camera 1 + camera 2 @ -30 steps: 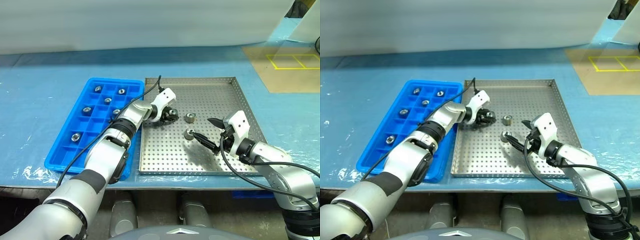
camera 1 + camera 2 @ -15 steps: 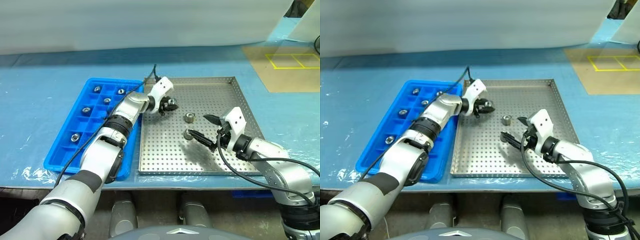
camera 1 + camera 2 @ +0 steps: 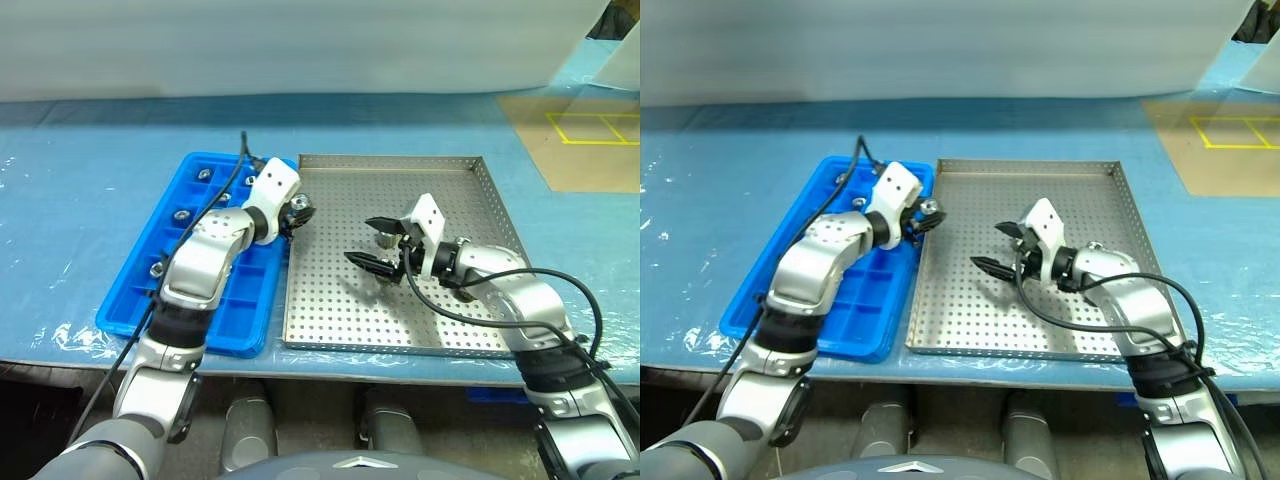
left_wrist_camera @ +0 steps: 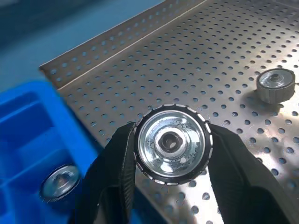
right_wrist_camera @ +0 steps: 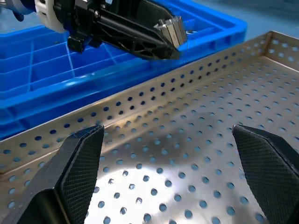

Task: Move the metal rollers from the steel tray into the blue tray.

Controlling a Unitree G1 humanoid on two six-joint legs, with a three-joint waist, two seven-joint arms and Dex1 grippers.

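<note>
My left gripper (image 3: 297,209) is shut on a metal roller (image 4: 172,142), holding it just above the rim where the blue tray (image 3: 135,305) meets the steel tray (image 3: 330,320). Another roller (image 4: 275,84) lies loose on the perforated steel floor. Several rollers sit in the blue tray's compartments, one of them (image 3: 181,214) near its left side. My right gripper (image 3: 360,240) hovers low over the middle of the steel tray, open wide, with nothing between its fingers (image 5: 79,163). It points toward the left gripper.
Both trays rest on a table covered in blue film (image 3: 80,200). A tan floor area with yellow tape lines (image 3: 590,130) lies at the far right. The steel tray has low raised rims (image 3: 390,158) on all sides.
My left gripper has carried its roller up and to the left, from inside the steel tray to the blue tray's edge. The right gripper has moved left toward the tray's middle, still open. The view has shifted slightly.
</note>
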